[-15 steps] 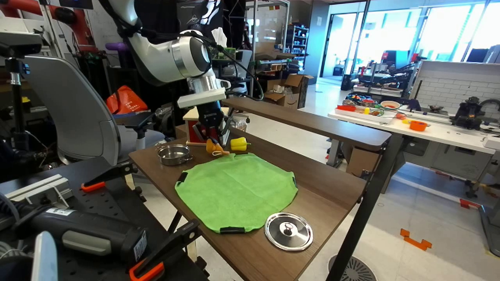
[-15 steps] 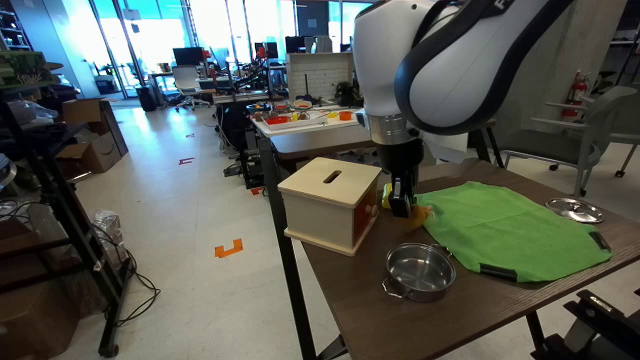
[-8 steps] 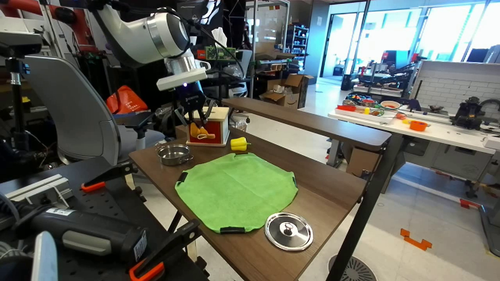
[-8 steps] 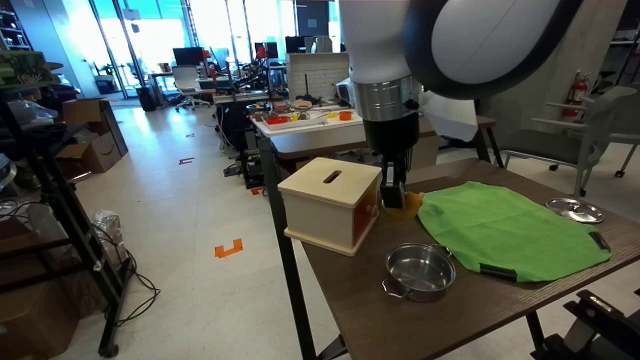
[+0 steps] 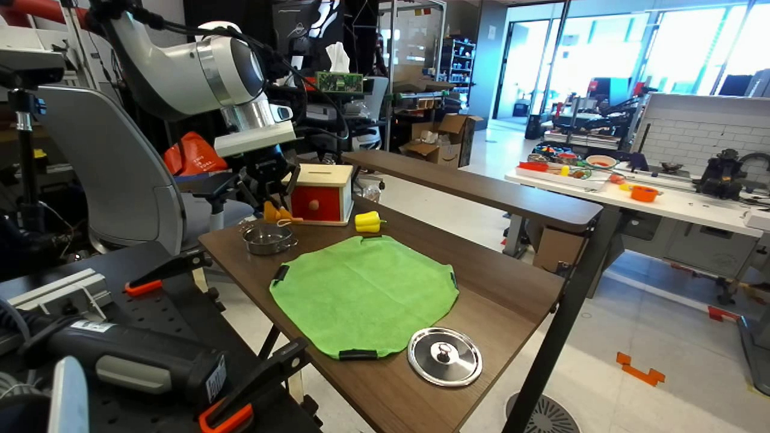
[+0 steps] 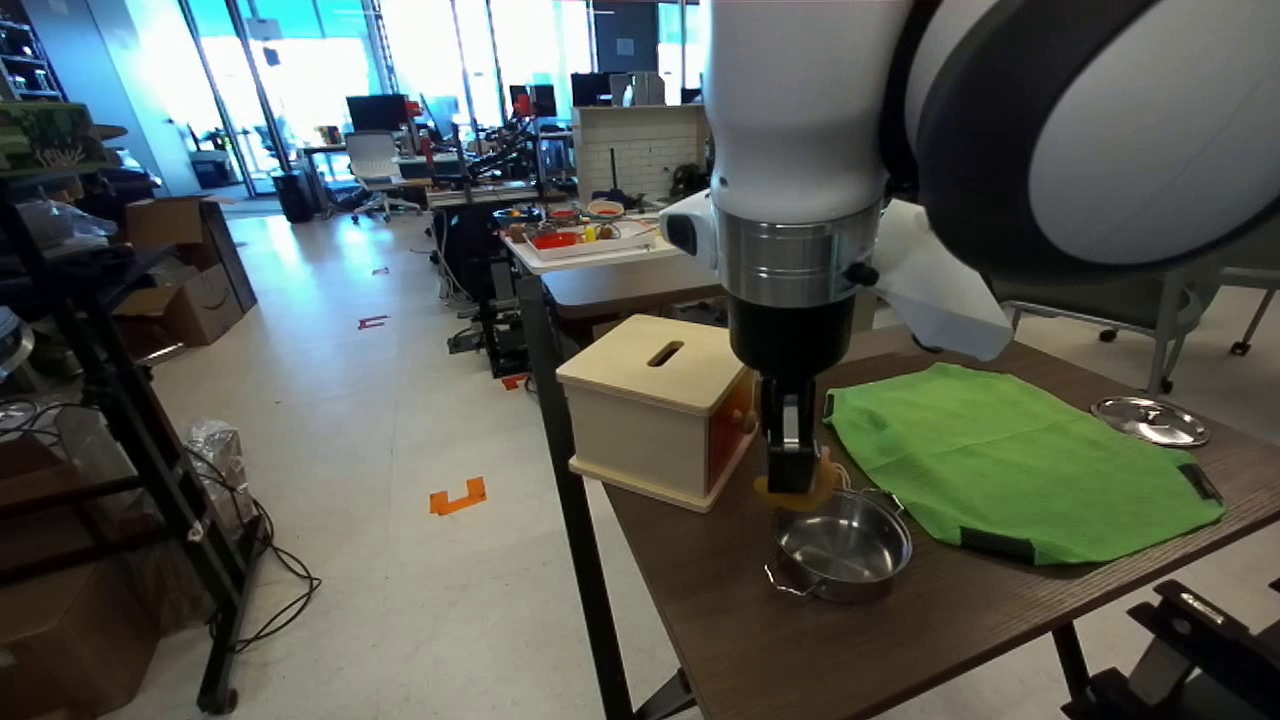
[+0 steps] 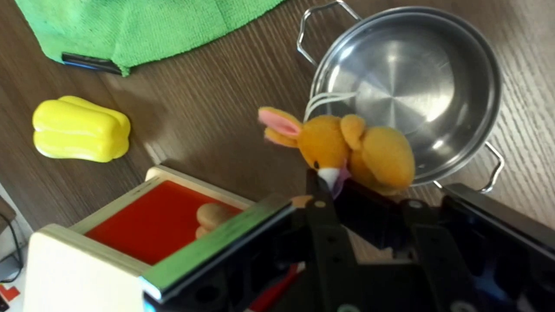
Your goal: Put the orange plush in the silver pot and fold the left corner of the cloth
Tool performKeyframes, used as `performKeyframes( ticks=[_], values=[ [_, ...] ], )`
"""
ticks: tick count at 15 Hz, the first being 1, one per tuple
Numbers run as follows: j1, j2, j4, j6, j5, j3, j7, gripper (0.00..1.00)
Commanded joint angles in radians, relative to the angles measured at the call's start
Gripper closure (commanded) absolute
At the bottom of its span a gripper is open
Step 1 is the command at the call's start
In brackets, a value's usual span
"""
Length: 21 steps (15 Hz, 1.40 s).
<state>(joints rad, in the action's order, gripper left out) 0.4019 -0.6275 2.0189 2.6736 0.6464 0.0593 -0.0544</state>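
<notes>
My gripper (image 7: 331, 188) is shut on the orange plush (image 7: 381, 151), a small rabbit with pink inner ears and a white string. In both exterior views the plush (image 5: 274, 213) (image 6: 828, 482) hangs from my gripper (image 5: 274, 201) (image 6: 793, 478) above the table, at the box-side rim of the silver pot (image 5: 269, 246) (image 6: 850, 588). In the wrist view the plush overlaps the near rim of the pot (image 7: 412, 73), whose visible inside is bare. The green cloth (image 5: 364, 294) (image 6: 1010, 460) lies spread flat with dark corner patches; its edge (image 7: 143, 30) shows in the wrist view.
A wooden box (image 5: 320, 201) (image 6: 650, 425) with a red front stands close beside my gripper. A yellow pepper (image 5: 368, 222) (image 7: 81, 129) lies between box and cloth. The pot lid (image 5: 445, 357) (image 6: 1150, 420) lies past the cloth. The table edge is near the pot.
My gripper has carried the plush from beside the cloth's edge, lifting past the red box front, then lowering toward the pot. The cloth, pot, lid and box have not moved.
</notes>
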Motion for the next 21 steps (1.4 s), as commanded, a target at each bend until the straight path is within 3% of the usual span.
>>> performKeyframes(
  ticks=[1, 5, 11, 12, 13, 14, 21],
  values=[
    [-0.018, 0.039, 0.086, 0.101, 0.035, 0.005, -0.016, 0.98],
    [-0.009, 0.049, 0.134, 0.172, 0.038, -0.017, 0.002, 0.98],
    [-0.03, 0.023, 0.121, 0.155, -0.001, -0.023, -0.012, 0.98],
    [-0.041, 0.018, 0.115, 0.144, -0.009, -0.018, -0.025, 0.93],
    [-0.042, 0.017, 0.111, 0.127, -0.009, -0.021, -0.024, 0.67],
    [-0.04, 0.02, 0.11, 0.117, -0.006, -0.024, -0.02, 0.66],
    [-0.036, 0.046, 0.126, 0.107, 0.0, -0.025, -0.005, 0.16]
  ],
)
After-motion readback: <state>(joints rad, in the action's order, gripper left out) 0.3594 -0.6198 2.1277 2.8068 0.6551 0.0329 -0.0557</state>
